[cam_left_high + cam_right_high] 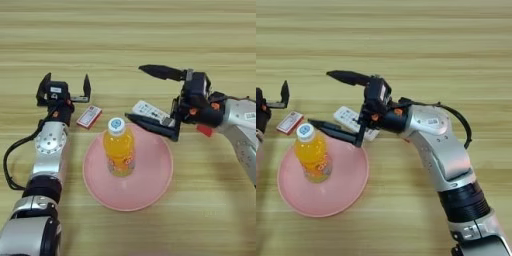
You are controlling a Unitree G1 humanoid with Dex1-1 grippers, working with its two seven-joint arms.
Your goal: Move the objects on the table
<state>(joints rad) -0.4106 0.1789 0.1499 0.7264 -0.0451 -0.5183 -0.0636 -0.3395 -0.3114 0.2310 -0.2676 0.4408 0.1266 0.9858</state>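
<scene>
The wooden table (pixel 125 30) is light brown with long horizontal grain stripes. On its near middle lies a round, smooth pink plate (pixel 150 187), and the clear bottle of orange drink (pixel 119 147) with a white cap stands upright on the plate's left part. The right arm comes in from the right, and its right gripper (pixel 145 95) is spread wide high above the flat white rectangular remote (pixel 148 111), one black finger far and one near. The left gripper (pixel 65 89) stands left of the plate, fingers wide apart and holding nothing. A small flat red and white box (pixel 89 116) lies just right of it. A small red cube (pixel 204 130) shows partly under the right wrist.
</scene>
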